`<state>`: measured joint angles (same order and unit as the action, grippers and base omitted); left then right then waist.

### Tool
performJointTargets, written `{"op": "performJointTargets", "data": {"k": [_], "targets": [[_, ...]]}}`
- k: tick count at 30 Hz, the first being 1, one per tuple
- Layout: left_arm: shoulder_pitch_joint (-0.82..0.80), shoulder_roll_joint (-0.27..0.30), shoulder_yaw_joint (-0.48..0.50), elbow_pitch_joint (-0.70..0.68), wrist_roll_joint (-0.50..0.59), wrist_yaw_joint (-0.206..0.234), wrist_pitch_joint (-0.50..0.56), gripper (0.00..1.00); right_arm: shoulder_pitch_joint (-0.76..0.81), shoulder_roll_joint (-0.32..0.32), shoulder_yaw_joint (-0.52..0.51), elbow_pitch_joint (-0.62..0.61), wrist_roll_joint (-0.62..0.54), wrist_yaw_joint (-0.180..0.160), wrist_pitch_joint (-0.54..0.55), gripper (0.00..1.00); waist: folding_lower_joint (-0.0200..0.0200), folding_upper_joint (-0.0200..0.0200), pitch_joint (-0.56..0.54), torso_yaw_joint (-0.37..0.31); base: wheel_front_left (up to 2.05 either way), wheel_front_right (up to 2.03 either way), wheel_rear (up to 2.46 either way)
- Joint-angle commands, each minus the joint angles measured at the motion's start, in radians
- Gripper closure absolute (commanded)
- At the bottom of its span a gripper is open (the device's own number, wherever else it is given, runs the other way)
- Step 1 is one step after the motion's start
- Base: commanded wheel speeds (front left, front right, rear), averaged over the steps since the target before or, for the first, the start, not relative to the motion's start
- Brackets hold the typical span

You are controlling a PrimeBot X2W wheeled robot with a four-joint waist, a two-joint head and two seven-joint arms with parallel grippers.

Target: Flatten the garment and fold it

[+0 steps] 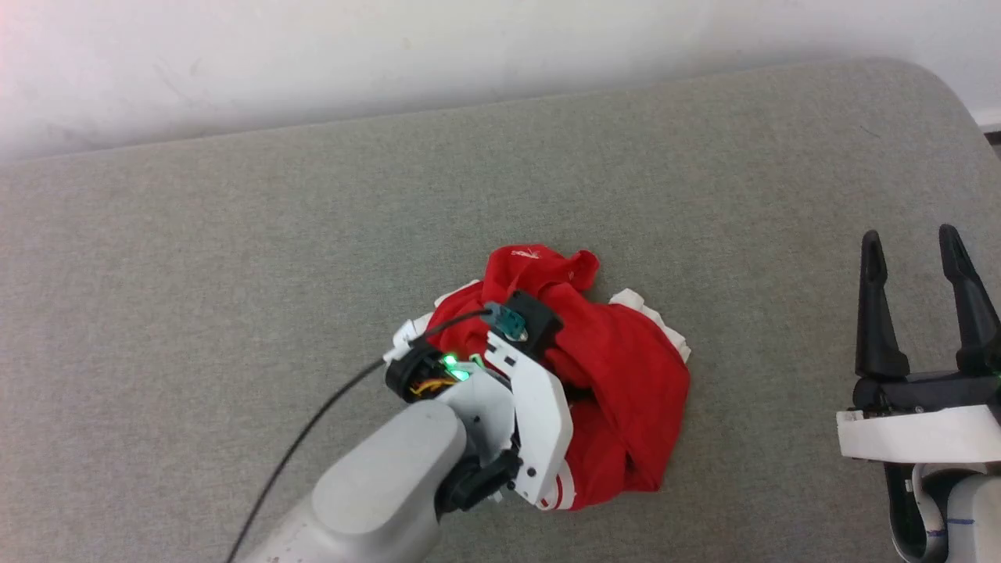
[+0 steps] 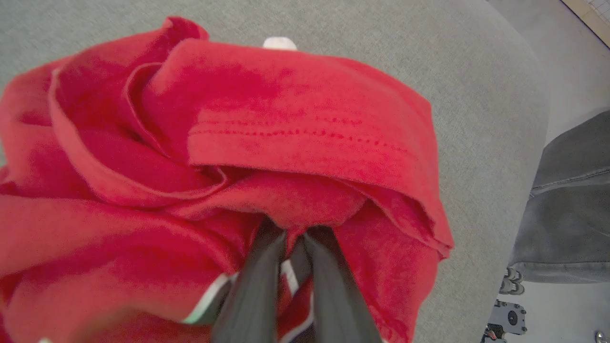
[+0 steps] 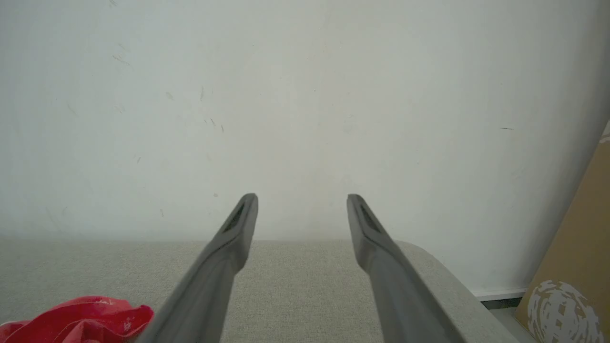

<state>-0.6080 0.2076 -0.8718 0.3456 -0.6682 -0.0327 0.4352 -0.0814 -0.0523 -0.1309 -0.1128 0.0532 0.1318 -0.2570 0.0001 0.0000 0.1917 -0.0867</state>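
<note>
The garment [image 1: 626,367] lies crumpled in a red heap with white sleeve edges showing, near the middle of the grey padded surface [image 1: 235,274]. My left wrist [image 1: 524,391] reaches down into the heap from the lower left. In the left wrist view my left gripper [image 2: 295,236] is shut on a red fold of the garment [image 2: 295,119], with its fingertips buried in the cloth and striped trim beside them. My right gripper [image 1: 911,234] stands open and empty at the far right, well clear of the heap. The right wrist view shows my right gripper [image 3: 302,197] facing the wall, and the garment [image 3: 81,317] at the lower left.
A white wall [image 1: 391,62] runs behind the surface, whose right end is rounded [image 1: 938,102]. A brown cardboard sheet [image 3: 576,238] leans by the wall on the right. Grey fabric, like a trouser leg [image 2: 567,205], shows beyond the surface's edge.
</note>
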Motion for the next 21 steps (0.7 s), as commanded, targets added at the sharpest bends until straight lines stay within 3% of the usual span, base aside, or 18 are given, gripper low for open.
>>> {"op": "performJointTargets", "data": {"k": [1, 3, 4, 5, 6, 10, 14, 18, 21], "targets": [[0.006, -0.021, 0.0, 0.032, 0.004, 0.006, -0.03, 1.0, -0.014, 0.002, 0.002, 0.004, 0.004, -0.001, -0.005, 0.0, -0.0001, 0.0, 0.014, -0.012, 0.0, 0.0, 0.0], [0.004, -0.041, 0.0, 0.072, 0.008, 0.003, -0.066, 1.0, -0.015, 0.002, 0.0, 0.01, 0.0, -0.001, -0.005, 0.0, -0.0001, 0.0, 0.012, -0.005, 0.0, 0.0, 0.0], [-0.002, -0.049, 0.004, 0.085, 0.009, 0.003, -0.084, 0.78, -0.014, 0.002, -0.004, 0.012, -0.002, -0.001, -0.005, 0.0, -0.0001, 0.0, 0.008, 0.001, 0.0, 0.0, 0.0], [-0.011, -0.055, 0.006, 0.092, 0.013, -0.001, -0.103, 0.12, -0.012, 0.002, -0.007, 0.015, -0.005, -0.001, -0.005, 0.0, -0.0001, 0.0, 0.002, 0.009, 0.0, 0.0, 0.0], [-0.021, -0.059, 0.014, 0.095, 0.015, -0.001, -0.125, 0.0, -0.009, 0.002, -0.008, 0.019, -0.008, -0.001, -0.005, 0.0, -0.0001, 0.0, -0.005, 0.016, 0.0, 0.0, 0.0], [-0.045, -0.051, 0.054, 0.064, 0.012, 0.002, -0.194, 0.0, 0.003, 0.002, -0.007, 0.023, -0.014, -0.001, -0.005, 0.0, -0.0001, 0.0, -0.035, 0.049, 0.0, 0.0, 0.0], [-0.027, -0.002, 0.114, -0.041, -0.022, 0.019, -0.22, 0.0, 0.014, 0.002, -0.013, 0.022, -0.021, -0.001, -0.005, 0.0, -0.0001, 0.0, -0.061, 0.084, 0.0, 0.0, 0.0], [0.032, 0.09, 0.213, -0.197, -0.036, 0.084, -0.286, 0.0, 0.022, 0.002, -0.019, 0.018, -0.022, -0.001, -0.005, 0.0, -0.0001, 0.0, -0.074, 0.106, 0.0, 0.0, 0.0], [0.111, 0.148, 0.316, -0.307, -0.029, 0.163, -0.401, 0.0, 0.03, 0.002, -0.02, 0.015, -0.019, -0.001, -0.005, 0.0, -0.0001, 0.0, -0.074, 0.116, 0.0, 0.0, 0.0]]}}
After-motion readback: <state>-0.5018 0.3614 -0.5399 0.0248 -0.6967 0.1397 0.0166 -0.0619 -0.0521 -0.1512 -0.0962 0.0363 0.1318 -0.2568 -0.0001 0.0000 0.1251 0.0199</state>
